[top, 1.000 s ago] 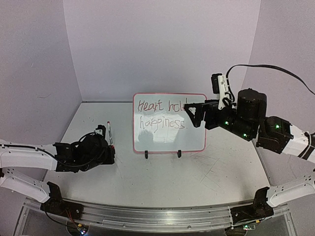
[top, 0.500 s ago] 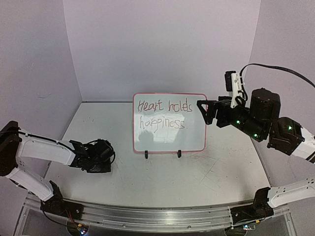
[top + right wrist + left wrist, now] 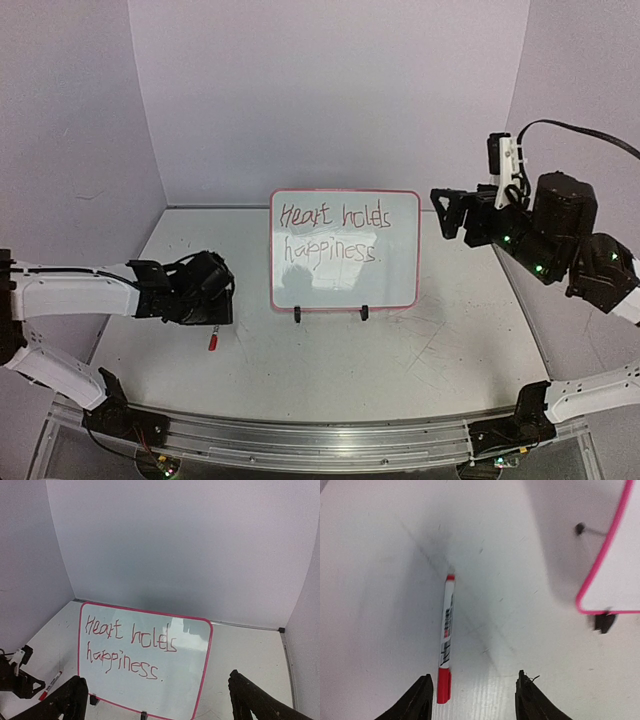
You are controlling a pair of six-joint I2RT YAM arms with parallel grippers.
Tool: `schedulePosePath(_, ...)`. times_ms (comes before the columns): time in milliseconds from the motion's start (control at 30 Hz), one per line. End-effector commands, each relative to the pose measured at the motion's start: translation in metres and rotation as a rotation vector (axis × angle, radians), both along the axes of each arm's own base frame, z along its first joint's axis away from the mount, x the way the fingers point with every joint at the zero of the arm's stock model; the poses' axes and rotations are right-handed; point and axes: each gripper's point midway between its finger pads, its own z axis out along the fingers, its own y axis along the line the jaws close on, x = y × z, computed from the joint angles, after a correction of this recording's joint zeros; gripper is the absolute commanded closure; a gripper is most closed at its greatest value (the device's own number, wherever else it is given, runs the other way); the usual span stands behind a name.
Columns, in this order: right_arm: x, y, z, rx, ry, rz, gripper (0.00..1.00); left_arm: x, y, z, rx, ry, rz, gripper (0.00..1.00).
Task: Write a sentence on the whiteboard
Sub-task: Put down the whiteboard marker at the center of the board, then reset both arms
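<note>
Sentence in red on the standing whiteboard, both claws empty

Nearest, low over the table (image 3: pixel 430 365) on the left, the left gripper (image 3: pixel 474 681) has its jaws apart with nothing between them. A red-capped marker (image 3: pixel 446 639) lies flat on the table, its cap end just beside one finger (image 3: pixel 422 695). Beyond it, about mid-table, the whiteboard (image 3: pixel 345 280) stands on two small black clip feet (image 3: pixel 297 316), leaning slightly back. It is a white rectangle with a thin pink-red rim and rounded corners. Red handwriting fills its upper half in two lines, "Heart holds" over "happiness.", and the lower half is bare. To its right, raised off the table and apart from the board's edge, the right gripper (image 3: pixel 446 212) is spread wide and grasps nothing, facing the board.
</note>
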Motion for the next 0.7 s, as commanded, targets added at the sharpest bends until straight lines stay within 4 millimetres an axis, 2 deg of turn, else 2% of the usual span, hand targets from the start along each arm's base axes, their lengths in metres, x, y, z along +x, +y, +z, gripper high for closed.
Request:
schedulePosePath(0, -0.010, -0.055, 0.065, 0.045, -0.129, -0.148, 0.02, 0.035, -0.005, 0.148, -0.068, -0.346, -0.038, 0.34)
schedulePosePath(67, -0.015, -0.071, 0.088, 0.047, -0.172, -0.179, 0.02, 0.041, -0.003, 0.228, -0.097, -0.520, -0.075, 0.25)
schedulePosePath(167, -0.025, -0.090, 0.120, 0.068, -0.227, -0.198, 0.02, 0.035, 0.001, 0.328, -0.126, -0.758, -0.161, 0.17)
schedulePosePath(233, -0.029, -0.100, 0.136, 0.085, -0.256, -0.216, 0.02, 0.026, 0.005, 0.385, -0.147, -0.918, -0.213, 0.13)
schedulePosePath(333, -0.031, -0.113, 0.152, 0.106, -0.284, -0.268, 0.02, 0.008, 0.008, 0.450, -0.195, -1.099, -0.276, 0.09)
schedulePosePath(433, -0.031, -0.119, 0.164, 0.122, -0.304, -0.304, 0.02, -0.007, 0.010, 0.494, -0.218, -1.217, -0.325, 0.03)
schedulePosePath(500, -0.032, -0.122, 0.169, 0.136, -0.314, -0.317, 0.02, -0.010, 0.013, 0.511, -0.204, -1.264, -0.324, 0.01)
schedulePosePath(667, -0.030, -0.124, 0.162, 0.154, -0.334, -0.345, 0.02, -0.013, 0.029, 0.530, -0.183, -1.325, -0.261, 0.01)
